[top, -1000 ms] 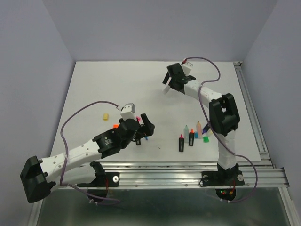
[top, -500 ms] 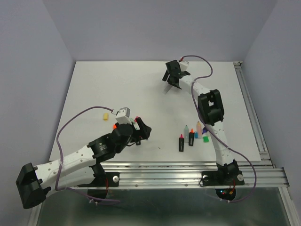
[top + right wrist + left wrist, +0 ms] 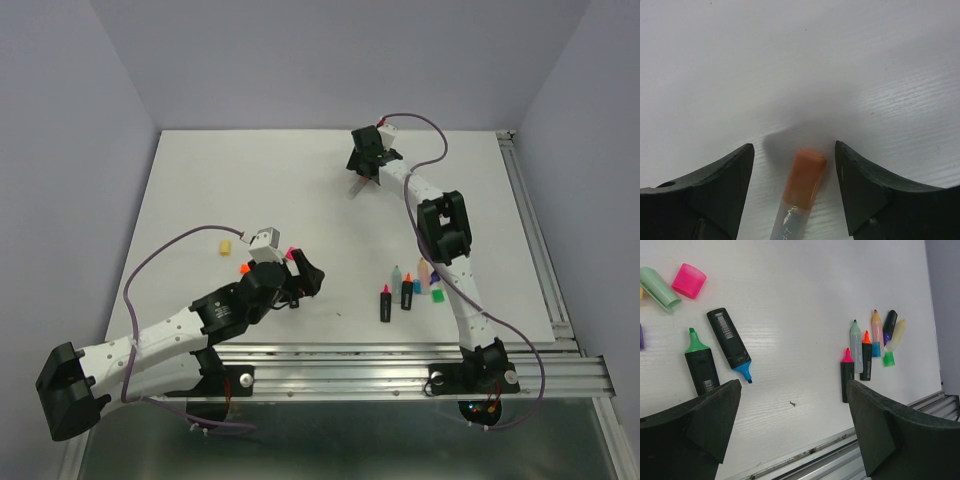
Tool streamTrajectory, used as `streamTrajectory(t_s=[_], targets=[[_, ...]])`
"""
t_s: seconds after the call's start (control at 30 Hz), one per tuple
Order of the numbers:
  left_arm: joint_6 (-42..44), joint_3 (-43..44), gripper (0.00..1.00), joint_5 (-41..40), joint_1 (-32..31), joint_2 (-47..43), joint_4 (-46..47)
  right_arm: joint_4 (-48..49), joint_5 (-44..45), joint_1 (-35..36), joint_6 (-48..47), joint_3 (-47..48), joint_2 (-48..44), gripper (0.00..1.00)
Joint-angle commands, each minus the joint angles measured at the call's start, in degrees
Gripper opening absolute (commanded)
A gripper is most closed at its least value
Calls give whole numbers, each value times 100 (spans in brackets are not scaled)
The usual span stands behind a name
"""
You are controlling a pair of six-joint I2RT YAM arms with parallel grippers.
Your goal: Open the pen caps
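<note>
Pen (image 3: 790,220) with an orange cap (image 3: 805,170) sits low in frame between our right gripper's (image 3: 793,146) spread fingers, touching neither; our left gripper (image 3: 792,385) hangs wide open, pink cap (image 3: 688,280) upper left.

We are holding both arms out over the white table (image 3: 200,180).
Our right gripper (image 3: 360,176) is hanging over a pale pen (image 3: 355,189); a yellow cap (image 3: 226,246) and an orange cap (image 3: 245,268) are lying left of our left gripper (image 3: 306,280).

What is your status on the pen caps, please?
Left pincer open, empty. Right pincer open, straddling the orange cap, gaps both sides, no contact. Nothing blocking the cap.
</note>
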Motion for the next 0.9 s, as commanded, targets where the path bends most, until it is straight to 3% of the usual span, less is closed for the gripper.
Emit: streamTrajectory(t_s=[0.0,0.13,0.33,0.5,0.7,0.87], targets=[[-18,-54,99,-39,17,-72,197,-130,-95,35,-57,-290,1,71],[-1,-54,99,-47,17,-72,206,-226,1,193,-171,-466,-140,71],[34,-36,99,-39,17,-72,206,-1042,862,519,188,-353,-228,72],[26,-80,99,-21,26,-151,197,-1132,705,562,470,-642,-334,71],[-9,-159,99,-56,26,-309,171,-1106,740,695,365,-678,-290,60],[-79,-151,99,-117,26,-459,-4,-1167,732,695,190,-537,-167,36]])
